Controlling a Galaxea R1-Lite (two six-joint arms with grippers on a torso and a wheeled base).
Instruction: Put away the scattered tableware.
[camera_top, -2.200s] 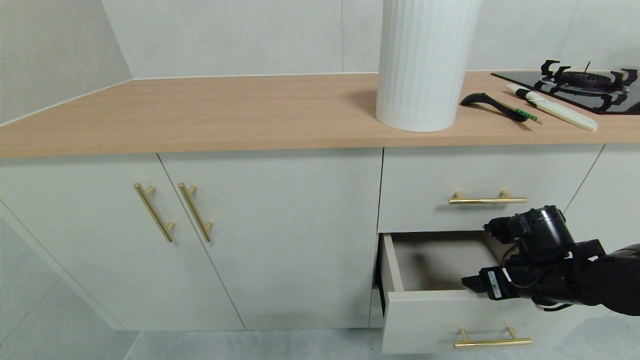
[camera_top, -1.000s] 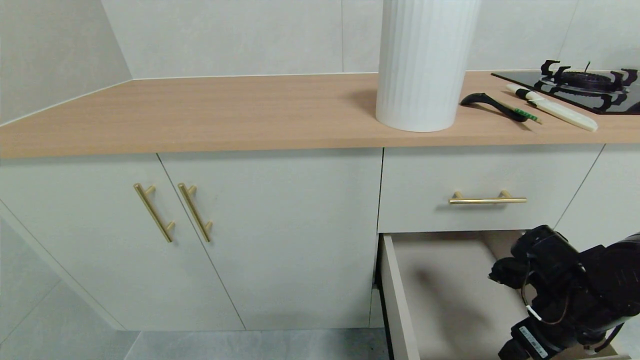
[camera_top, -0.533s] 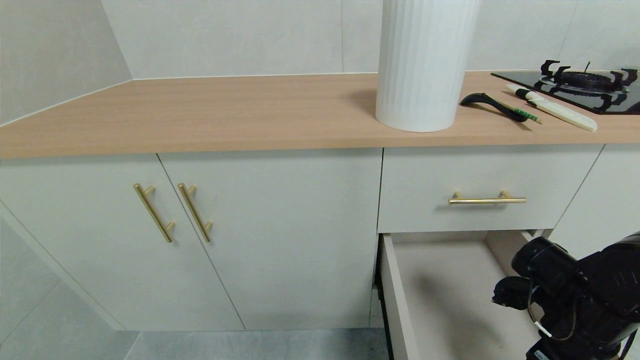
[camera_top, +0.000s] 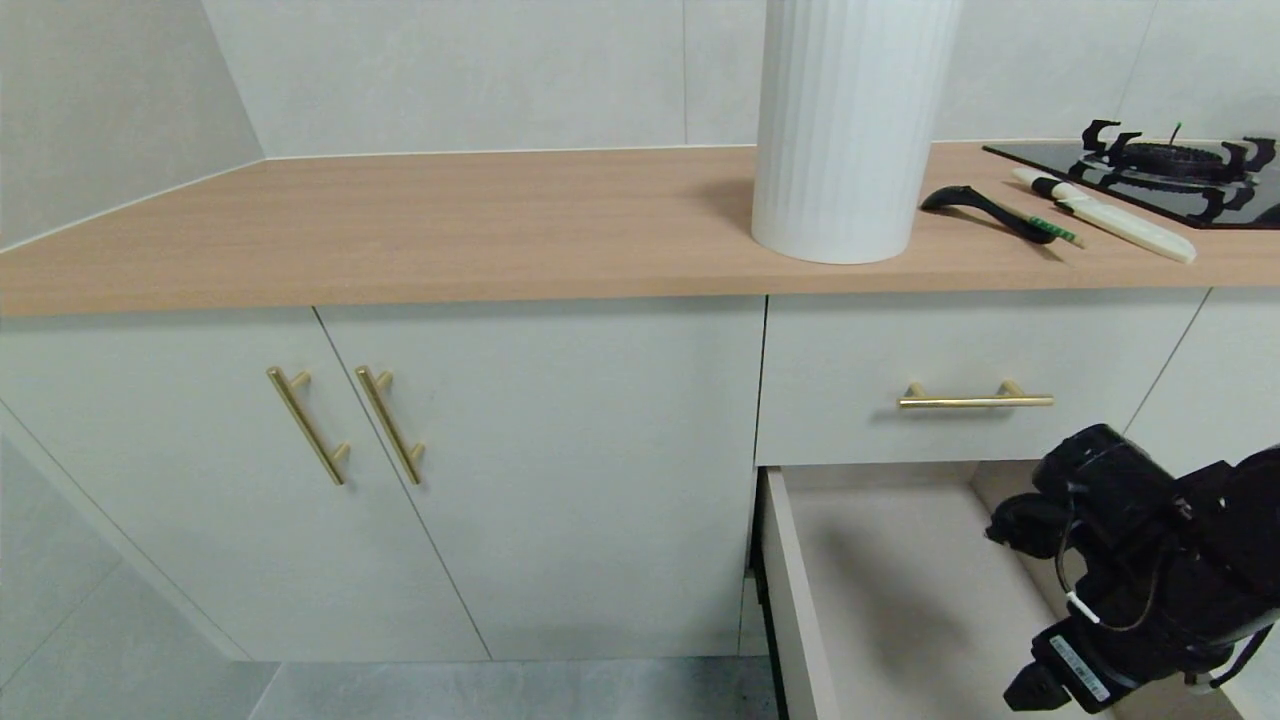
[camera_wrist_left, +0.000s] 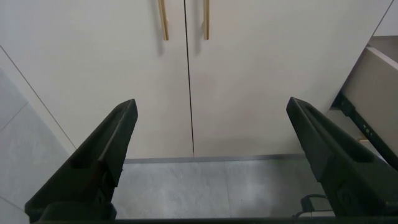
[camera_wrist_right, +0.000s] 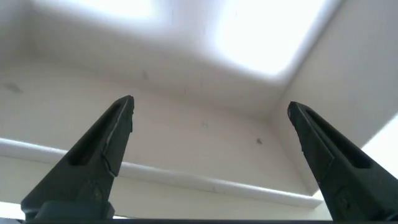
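On the wooden counter (camera_top: 450, 230) lie a black spoon (camera_top: 985, 211), a thin green-tipped stick (camera_top: 1052, 231) and a white knife (camera_top: 1110, 217), right of a tall white ribbed cylinder (camera_top: 845, 130). Below them the lower drawer (camera_top: 790, 590) stands pulled far out, and nothing lies on the part of its floor that I can see. My right arm (camera_top: 1140, 560) hangs over the drawer's right side. The right gripper (camera_wrist_right: 210, 106) is open with nothing between its fingers and faces the drawer's inside. My left gripper (camera_wrist_left: 211, 102) is open too, low in front of the cabinet doors (camera_wrist_left: 186, 74).
A black gas hob (camera_top: 1170, 165) sits at the counter's far right. The upper drawer (camera_top: 975, 400) is closed, with a gold bar handle. Two cabinet doors with gold handles (camera_top: 345, 425) are closed on the left. Grey tiled floor (camera_wrist_left: 205, 186) lies below.
The lower drawer has come from partly open to far out, its front now past the picture's bottom. My right arm went down and back with it, then rose a little.
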